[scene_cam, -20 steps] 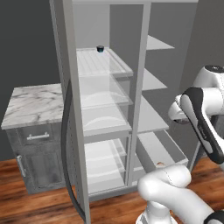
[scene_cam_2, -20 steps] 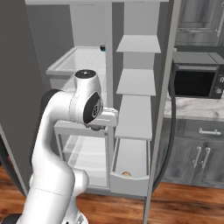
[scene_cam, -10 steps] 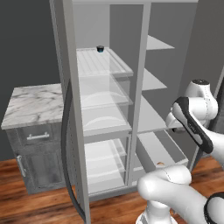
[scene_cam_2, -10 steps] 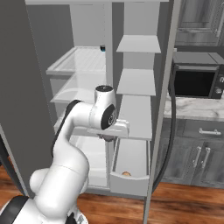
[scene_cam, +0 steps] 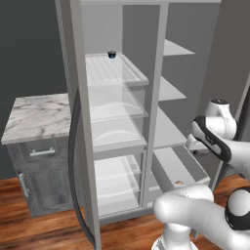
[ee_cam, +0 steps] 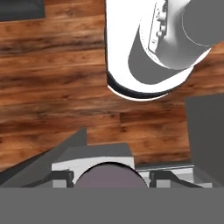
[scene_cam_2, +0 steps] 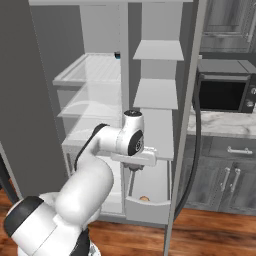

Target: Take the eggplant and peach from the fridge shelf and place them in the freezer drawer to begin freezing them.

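My gripper [scene_cam_2: 132,171] hangs pointing down just above the open freezer drawer [scene_cam_2: 147,206], a pale-grey drawer pulled out at the fridge's lower right. In the hand view a dull purple eggplant [ee_cam: 107,176] sits between the dark fingers [ee_cam: 62,176], and the gripper is shut on it. The peach [scene_cam_2: 144,198] lies in the drawer near its front wall, and also appears as an orange ball [scene_cam: 179,183] in the drawer [scene_cam: 188,166] beside my arm. The ridged fridge shelf [scene_cam: 117,71] [scene_cam_2: 92,70] is high on the left side.
A small black cup with a blue rim [scene_cam: 112,54] [scene_cam_2: 117,55] stands at the back of the ridged shelf. The open fridge door [scene_cam: 78,146] stands at left and a marble counter [scene_cam: 34,114] beyond it. A microwave [scene_cam_2: 225,92] is on the right.
The arm has folded down and forward. The hand has dropped from in front of the middle shelves to just above the freezer drawer, with the eggplant in it.
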